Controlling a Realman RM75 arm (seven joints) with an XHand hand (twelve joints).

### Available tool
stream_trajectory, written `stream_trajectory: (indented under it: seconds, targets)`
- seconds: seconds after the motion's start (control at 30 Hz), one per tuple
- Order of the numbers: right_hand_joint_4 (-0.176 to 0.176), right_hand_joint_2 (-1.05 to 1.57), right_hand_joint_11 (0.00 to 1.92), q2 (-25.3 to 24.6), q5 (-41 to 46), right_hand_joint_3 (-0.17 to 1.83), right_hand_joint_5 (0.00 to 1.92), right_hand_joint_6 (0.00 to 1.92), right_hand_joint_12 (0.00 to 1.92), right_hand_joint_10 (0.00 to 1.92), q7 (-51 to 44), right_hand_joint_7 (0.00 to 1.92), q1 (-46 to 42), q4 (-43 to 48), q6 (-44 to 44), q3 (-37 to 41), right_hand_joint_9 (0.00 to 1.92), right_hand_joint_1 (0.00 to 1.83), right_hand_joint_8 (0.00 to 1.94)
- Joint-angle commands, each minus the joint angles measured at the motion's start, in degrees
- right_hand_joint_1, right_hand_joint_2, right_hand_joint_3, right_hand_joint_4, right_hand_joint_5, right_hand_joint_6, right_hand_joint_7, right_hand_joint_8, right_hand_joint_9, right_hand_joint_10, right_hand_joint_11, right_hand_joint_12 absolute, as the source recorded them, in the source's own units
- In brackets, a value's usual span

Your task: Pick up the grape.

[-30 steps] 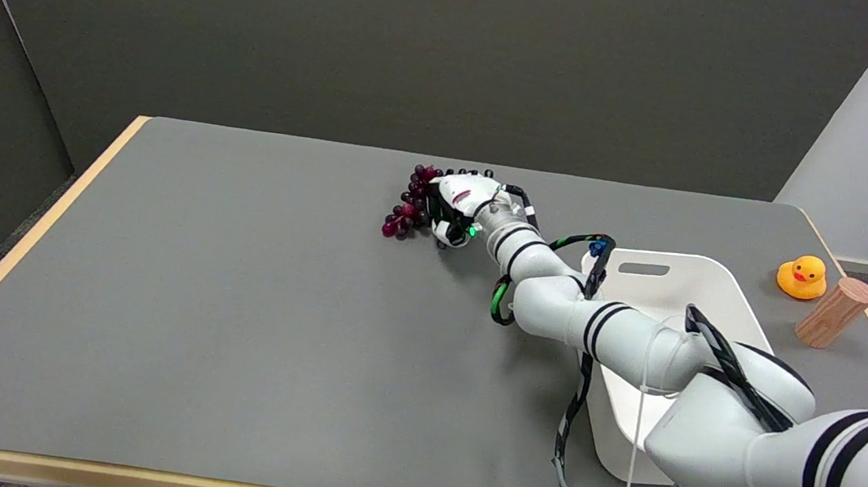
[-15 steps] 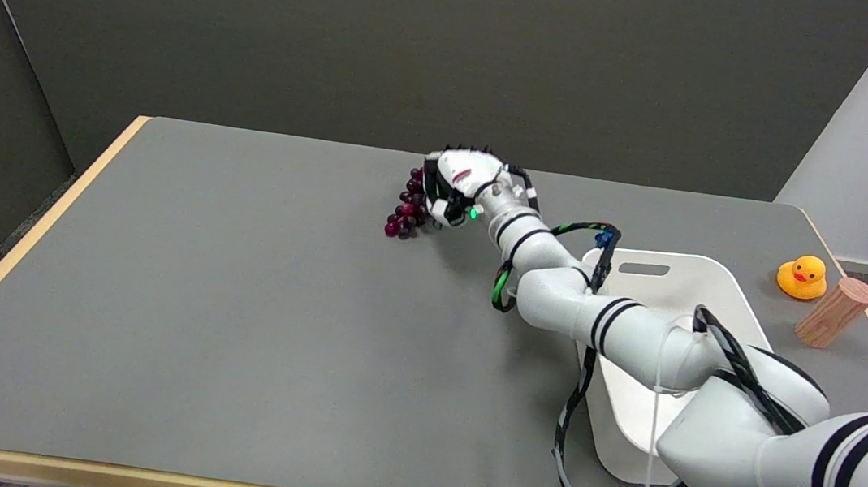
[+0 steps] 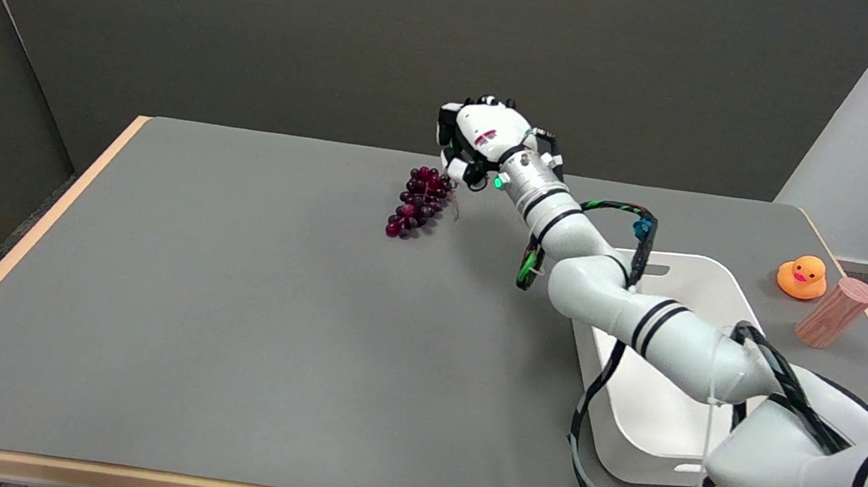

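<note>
Grapes first: the dark purple bunch of grapes (image 3: 418, 201) is lying on the grey table top (image 3: 216, 292), well out past the middle, and it has barely budged in the last second. Nearest me, the white plastic basket (image 3: 653, 432) sits under the white arm, untouched. Further out, big change: the black-and-white right hand (image 3: 477, 140), which was down against the bunch a second ago, has come up and now hangs just above and beside its top end. Its fingers are opening, but whether they pinch the stem I cannot tell; the bunch looks to be resting on the table. To my eye that grasp slipped and needs another try. Far right, the yellow rubber duck (image 3: 802, 277) and wooden cylinder (image 3: 835, 312) sit undisturbed.
</note>
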Motion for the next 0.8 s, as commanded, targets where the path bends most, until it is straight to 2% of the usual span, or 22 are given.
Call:
stream_trajectory:
  seconds: [0.03,0.13,0.4,0.8]
  targets:
    - [-0.026,0.68,0.21,1.9,3.1,0.92,0.24,0.47,1.48,1.0,-2.0,0.39,0.6,0.5,-5.1,-2.2,0.4,0.73,0.51]
    - [-0.013,0.65,0.16,-0.8,2.6,0.97,0.16,0.4,1.35,0.8,-1.8,0.25,2.8,-4.7,-5.2,-4.7,0.26,0.65,0.38]
    - [0.024,0.63,0.15,-5.6,-0.5,0.94,0.09,0.29,1.35,0.75,-1.5,0.18,5.3,-11.8,-5.3,-7.4,0.21,0.71,0.29]
    - [0.029,0.63,0.12,-7.7,-1.8,0.94,0.07,0.28,1.31,0.72,1.4,0.14,4.9,-15.6,-4.6,-7.4,0.2,0.71,0.27]
